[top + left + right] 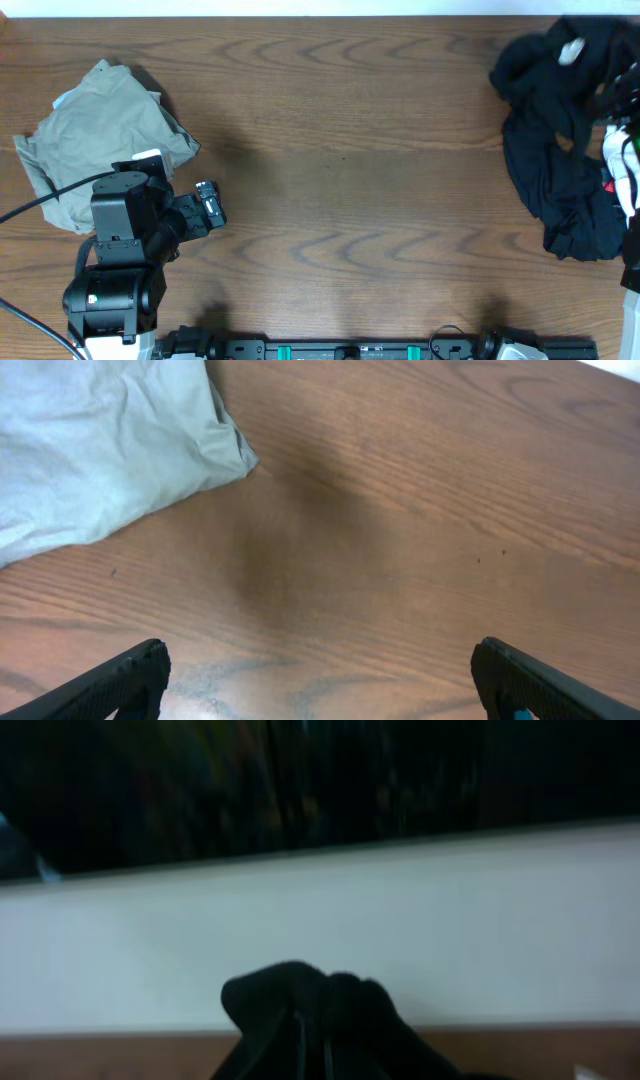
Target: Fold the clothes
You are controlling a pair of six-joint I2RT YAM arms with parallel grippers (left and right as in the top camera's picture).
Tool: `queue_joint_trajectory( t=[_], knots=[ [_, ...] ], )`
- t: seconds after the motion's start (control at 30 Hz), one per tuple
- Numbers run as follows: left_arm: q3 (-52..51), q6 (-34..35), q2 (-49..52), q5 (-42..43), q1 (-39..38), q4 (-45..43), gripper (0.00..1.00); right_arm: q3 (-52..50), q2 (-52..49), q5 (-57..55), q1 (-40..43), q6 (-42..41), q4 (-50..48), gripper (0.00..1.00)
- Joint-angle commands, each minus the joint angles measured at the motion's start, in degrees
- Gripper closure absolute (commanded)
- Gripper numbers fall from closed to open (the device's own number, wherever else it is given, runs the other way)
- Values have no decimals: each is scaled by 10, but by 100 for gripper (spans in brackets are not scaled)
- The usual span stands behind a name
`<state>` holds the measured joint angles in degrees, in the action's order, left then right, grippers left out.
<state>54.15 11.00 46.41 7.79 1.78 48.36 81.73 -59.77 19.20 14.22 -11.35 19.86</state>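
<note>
A crumpled khaki-grey garment [100, 130] lies at the table's left; its corner shows in the left wrist view [100, 440]. My left gripper [210, 205] is just right of it and hovers open and empty over bare wood [320, 660]. A heap of black clothes [555, 130] with a small white logo [572, 50] lies at the far right. My right gripper [615, 165] is at the heap's right side, mostly cut off by the frame edge. In the right wrist view a bunch of black fabric [320, 1020] sits pinched at the fingertips; the fingers themselves are dark and blurred.
The brown wooden table [350, 170] spans the view between the two piles. A white wall or ledge [320, 920] fills the right wrist view behind the fabric. The left arm's base [110, 300] stands at the front left.
</note>
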Motion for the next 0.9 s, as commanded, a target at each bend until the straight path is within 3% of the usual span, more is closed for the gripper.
queue_joint_trajectory(
  t=[0.0,0.17,0.4,0.5,0.6,0.87],
  knots=[
    [10,7,0,6,1,0,2,19,11,13,-5,-38,-61,99],
    [10,7,0,6,1,0,2,20,14,-46,-5,-65,-124,99],
    [10,7,2,6,1,0,2,21,15,-247,-5,-67,-106,99],
    [10,7,7,6,1,0,2,21,12,-249,-5,-69,-90,99],
    [10,7,16,6,1,0,2,21,-4,-182,-5,-68,-66,99],
    [10,7,35,6,1,0,2,21,-123,229,-69,-68,-56,99]
  ],
)
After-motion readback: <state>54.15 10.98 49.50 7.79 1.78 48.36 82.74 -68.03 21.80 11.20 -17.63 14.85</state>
